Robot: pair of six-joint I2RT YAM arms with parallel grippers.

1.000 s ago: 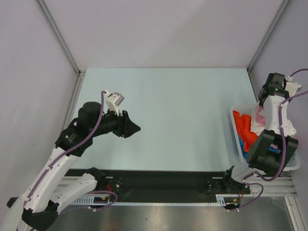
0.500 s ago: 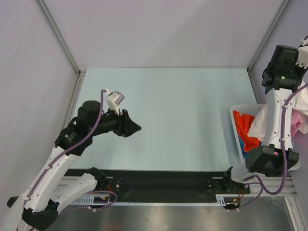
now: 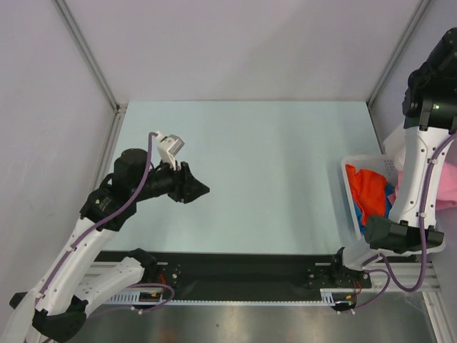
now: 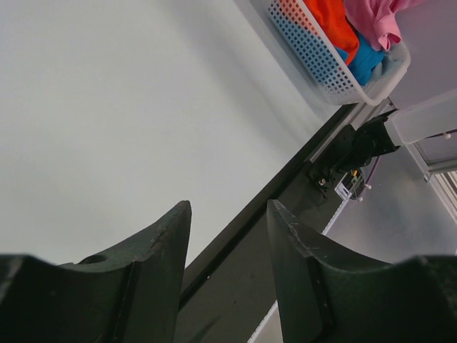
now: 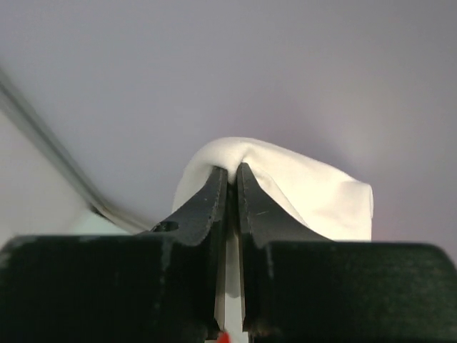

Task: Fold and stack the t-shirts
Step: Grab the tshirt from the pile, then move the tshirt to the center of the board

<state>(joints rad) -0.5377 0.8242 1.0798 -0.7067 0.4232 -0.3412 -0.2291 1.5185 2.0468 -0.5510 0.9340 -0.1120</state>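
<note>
Shirts sit bunched in a pale plastic bin point(image 3: 349, 191) at the right near edge of the table point(image 3: 271, 157). An orange shirt point(image 3: 368, 189) is at the bin's left side with a bright blue shirt point(image 3: 389, 198) just beside it. A pink shirt point(image 3: 448, 187) shows to the right of the arm, and I cannot tell whether it is resting in the bin or hanging.

The right gripper point(image 5: 232, 179) is pressed together on a fold of the white shirt point(image 5: 307, 193), which bulges out past both fingertips. That arm stands high over the bin, against the right wall.

The left gripper point(image 3: 196, 189) hovers over the left side of the table, well apart from the bin. Its fingers point(image 4: 168, 236) are spread with nothing between them.
</note>
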